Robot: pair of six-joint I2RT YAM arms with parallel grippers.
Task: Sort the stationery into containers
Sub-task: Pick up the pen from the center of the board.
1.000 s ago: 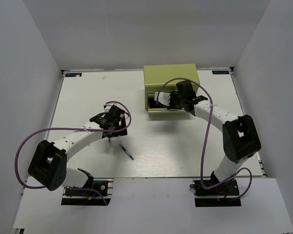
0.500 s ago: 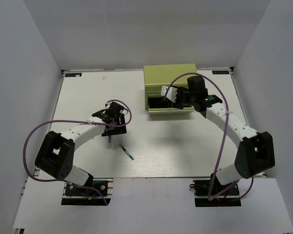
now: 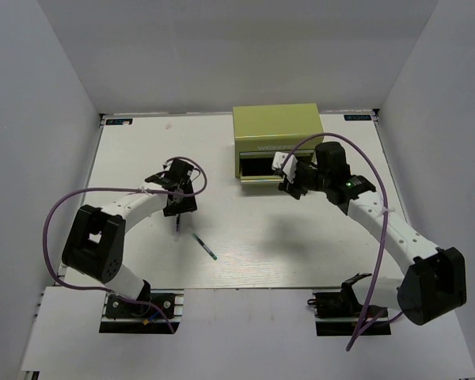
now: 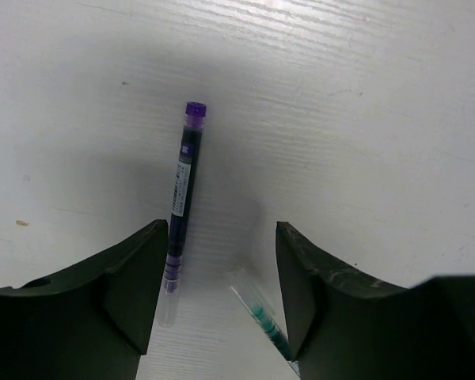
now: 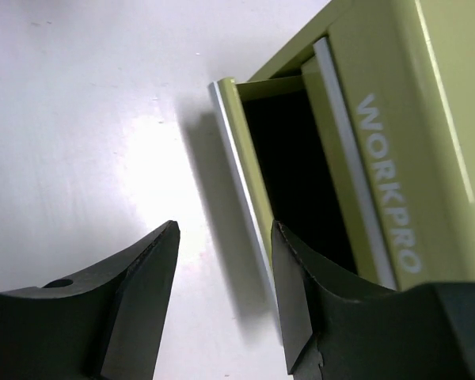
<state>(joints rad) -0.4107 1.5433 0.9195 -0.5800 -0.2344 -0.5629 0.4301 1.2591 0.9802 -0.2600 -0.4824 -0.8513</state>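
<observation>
Hovering left gripper (image 4: 222,237), fingers apart and empty, straddles a purple pen (image 4: 184,190) on the table (image 4: 364,119); closing off-centre could knock it or the nearby green-tipped pen (image 4: 265,321) away; right gripper (image 5: 225,229) gapes empty beside the olive box's (image 5: 380,158) open drawer (image 5: 245,158).

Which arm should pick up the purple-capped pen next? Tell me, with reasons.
Left. The left gripper hangs open, straddling the purple-capped pen on the table. The right gripper is far off, open and empty, at the green box's open drawer.
</observation>
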